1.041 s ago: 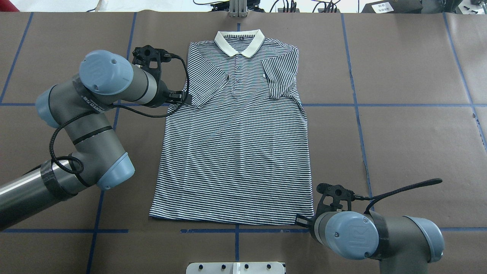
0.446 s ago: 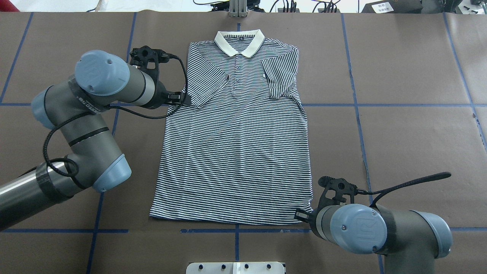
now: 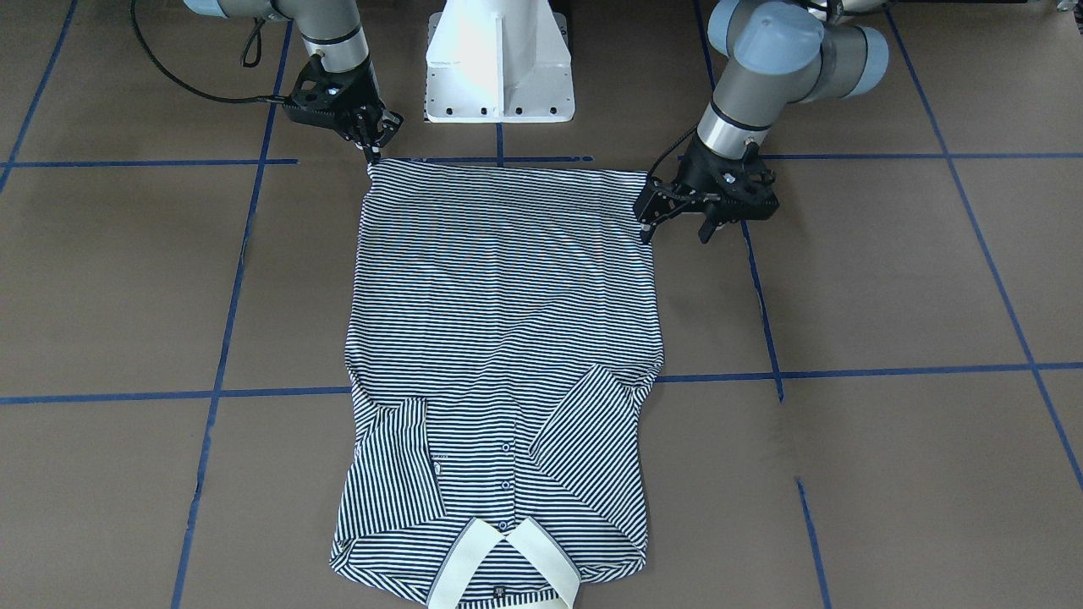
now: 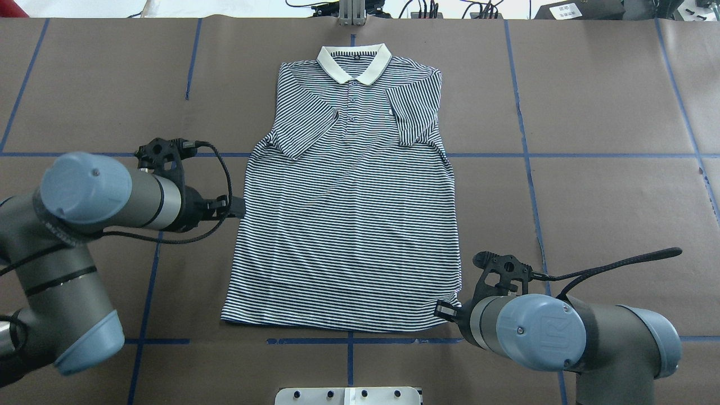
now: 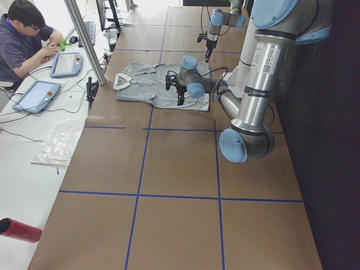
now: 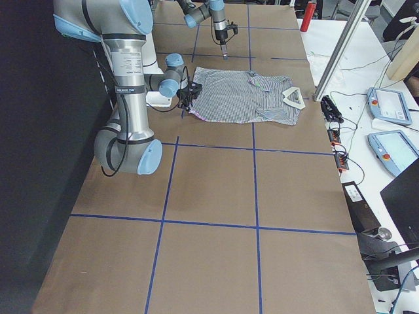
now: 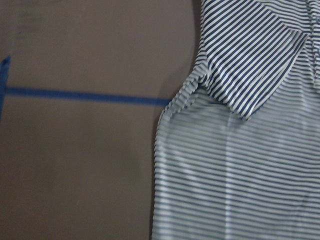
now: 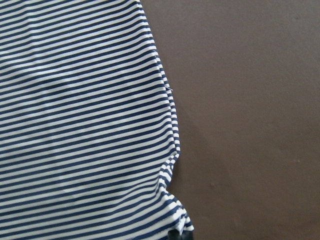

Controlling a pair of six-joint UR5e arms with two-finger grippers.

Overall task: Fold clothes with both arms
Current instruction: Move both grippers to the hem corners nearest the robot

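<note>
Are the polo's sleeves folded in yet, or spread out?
Folded in. Both sleeves lie turned in over the chest of the polo shirt; its body lies spread flat, hem unfolded.

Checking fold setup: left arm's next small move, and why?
Probably slide the left gripper along the shirt edge to the free hem corner and grasp it: its jaws are open beside mid-body, while the right gripper seems to pinch the other hem corner.
</note>
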